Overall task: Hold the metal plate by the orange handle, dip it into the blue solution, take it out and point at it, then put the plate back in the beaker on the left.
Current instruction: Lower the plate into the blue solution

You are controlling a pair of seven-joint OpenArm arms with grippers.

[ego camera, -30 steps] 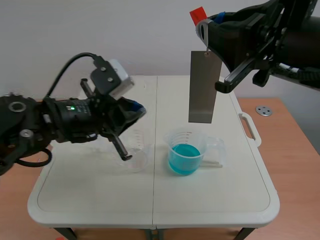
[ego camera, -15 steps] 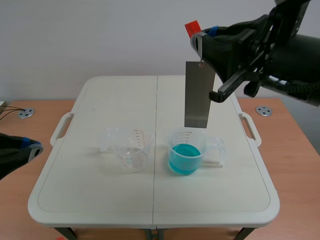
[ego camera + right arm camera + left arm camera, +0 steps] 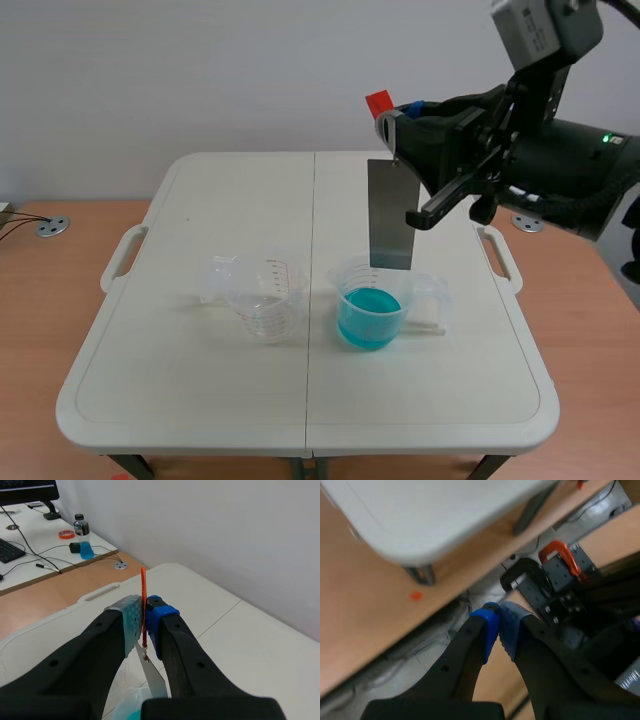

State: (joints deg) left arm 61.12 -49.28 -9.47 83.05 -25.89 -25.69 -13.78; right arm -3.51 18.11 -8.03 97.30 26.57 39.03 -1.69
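right jaws pinching orange handle (image 3: 378, 103), arm (image 3: 560, 165) raised, metal plate (image 3: 390, 215) hanging upright

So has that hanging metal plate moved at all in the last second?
Yes. The metal plate has come down toward the blue-solution beaker; its lower edge now overlaps the beaker's rim, where a gap showed before.

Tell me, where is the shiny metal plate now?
In the scene view, the metal plate hangs upright by its orange handle from the right gripper, over the blue solution beaker, its lower edge near the rim.
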